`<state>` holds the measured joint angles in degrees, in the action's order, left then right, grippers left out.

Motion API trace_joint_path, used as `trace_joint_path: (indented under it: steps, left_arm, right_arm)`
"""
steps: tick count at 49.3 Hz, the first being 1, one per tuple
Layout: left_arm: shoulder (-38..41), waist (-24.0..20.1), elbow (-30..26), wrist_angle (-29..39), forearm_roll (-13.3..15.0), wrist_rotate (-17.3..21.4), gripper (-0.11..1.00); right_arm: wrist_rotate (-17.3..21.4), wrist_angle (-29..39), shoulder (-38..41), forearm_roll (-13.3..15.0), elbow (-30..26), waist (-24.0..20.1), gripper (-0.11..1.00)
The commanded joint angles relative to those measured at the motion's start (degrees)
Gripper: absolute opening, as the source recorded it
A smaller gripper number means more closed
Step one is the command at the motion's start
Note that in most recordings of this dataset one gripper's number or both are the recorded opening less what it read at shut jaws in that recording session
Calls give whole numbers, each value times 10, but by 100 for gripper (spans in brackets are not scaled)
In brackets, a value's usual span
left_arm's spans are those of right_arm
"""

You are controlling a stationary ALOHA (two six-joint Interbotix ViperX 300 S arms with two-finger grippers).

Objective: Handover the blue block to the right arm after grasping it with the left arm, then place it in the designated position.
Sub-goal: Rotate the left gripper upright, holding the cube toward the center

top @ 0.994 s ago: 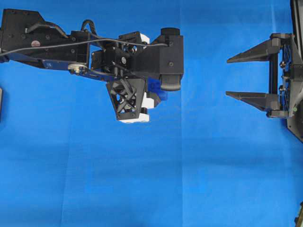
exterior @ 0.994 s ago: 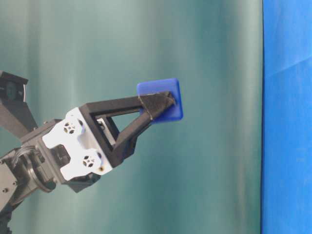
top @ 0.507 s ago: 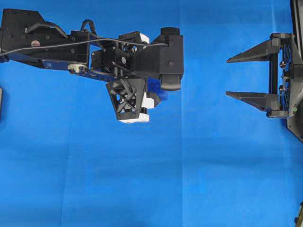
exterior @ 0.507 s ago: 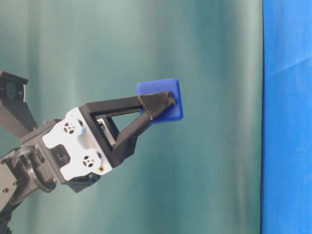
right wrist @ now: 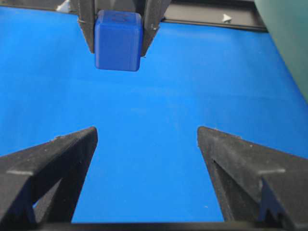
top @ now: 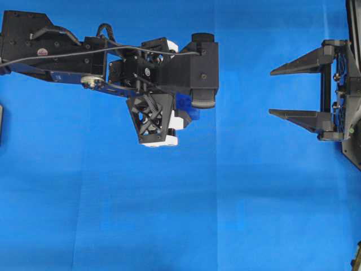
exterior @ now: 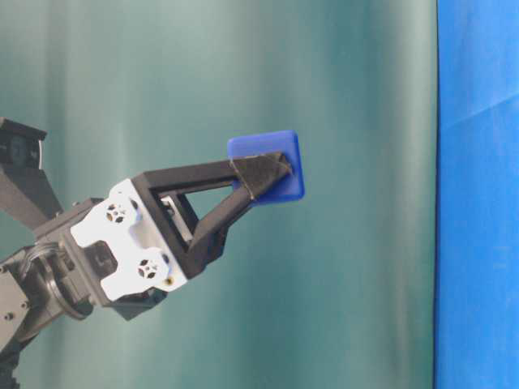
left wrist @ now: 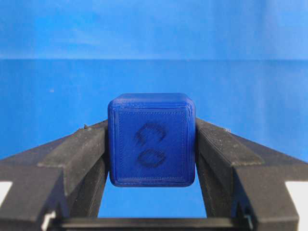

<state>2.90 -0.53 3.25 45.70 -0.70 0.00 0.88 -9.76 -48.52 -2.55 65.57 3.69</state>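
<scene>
My left gripper (left wrist: pixel 152 144) has its 2 black fingers (left wrist: pixel 79 159) pressed against opposite sides of the blue block (left wrist: pixel 151 139), which fills the gap between them; the block's face toward the wrist camera carries a faint dark smudge. From table level I see the block (exterior: pixel 284 158) pinched at the fingertips, raised off the cloth, with the gripper (exterior: pixel 263 174) angled downward from its white brackets. Overhead, only a sliver of the block (top: pixel 188 108) shows below the left arm (top: pixel 107 56).

Out from the block toward the right side of the overhead view, bare blue cloth (top: pixel 242 186) separates it from my right gripper (top: pixel 273 92), well apart. That gripper's 2 pointed fingers (top: pixel 299 117) are spread wide with nothing between them, tips aimed back at the block. In the right wrist view the block (right wrist: pixel 118 40) hangs beyond the spread fingers (right wrist: pixel 53 168), up and left of the centre of their gap.

Past the block, the cloth's far edge meets a dark border strip (right wrist: pixel 211 22), and a teal backdrop (exterior: pixel 324 308) rises behind. I see no containers.
</scene>
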Motion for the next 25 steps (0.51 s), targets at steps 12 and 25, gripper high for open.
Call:
trace_joint_path:
  steps: [12,25]
  left_arm:
    - [-27,1,-11,-9,-1,0,46]
    - [-60,1,25,-78,-4,0,46]
  right_arm:
    - [1,2,0,-2,-12,1,93]
    - [1,2,-1,-2,-12,1,93]
